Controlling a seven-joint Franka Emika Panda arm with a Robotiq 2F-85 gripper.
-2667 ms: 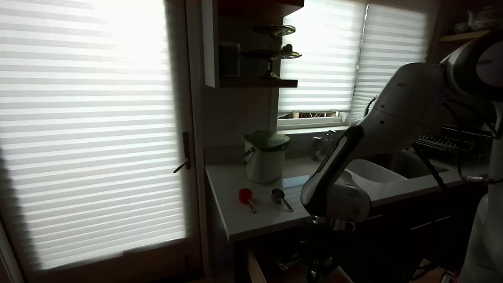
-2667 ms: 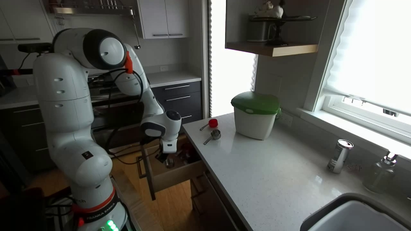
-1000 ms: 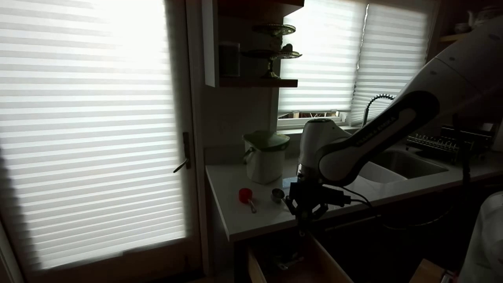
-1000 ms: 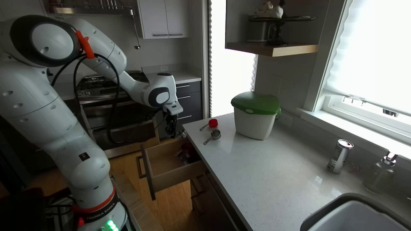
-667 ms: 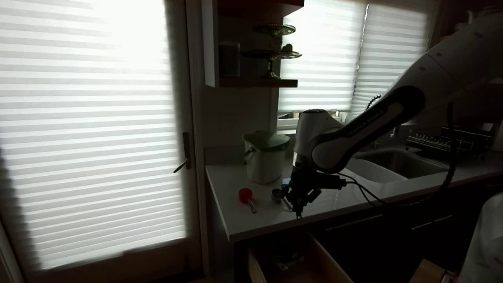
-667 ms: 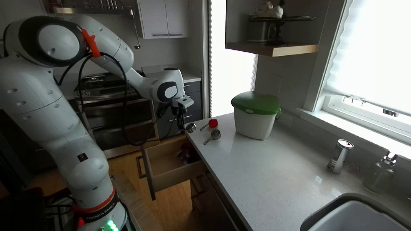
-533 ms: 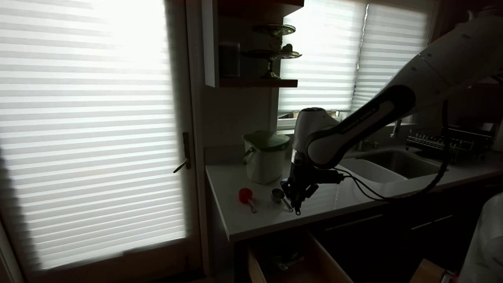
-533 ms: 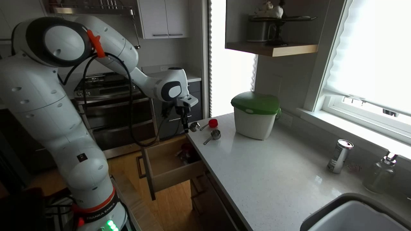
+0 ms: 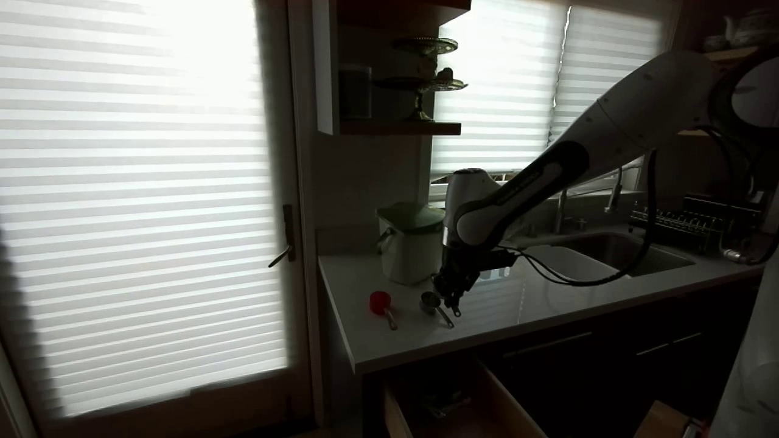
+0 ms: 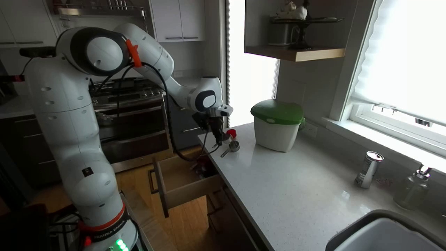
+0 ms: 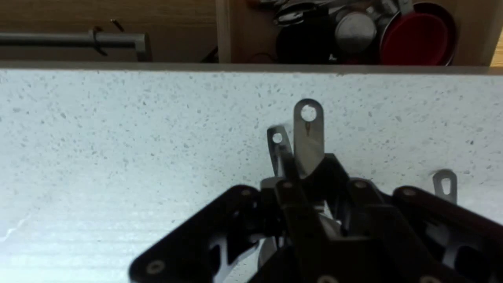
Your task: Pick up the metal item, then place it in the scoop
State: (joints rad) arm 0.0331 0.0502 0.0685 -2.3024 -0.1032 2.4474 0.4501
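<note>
Two scoops (image 10: 234, 146) lie on the speckled counter (image 10: 296, 184) by an open drawer (image 10: 193, 190), tool (image 11: 310, 169) clamped on a metal item (image 11: 309, 143)

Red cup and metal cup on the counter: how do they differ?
The red cup has a red bowl; the metal cup a grey one. In the wrist view, the red cup's handle hole is long, the metal cup's round. Both lie on the counter, handles toward the drawer.

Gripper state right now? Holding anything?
Gripper: closed, holding a metal measuring cup.
</note>
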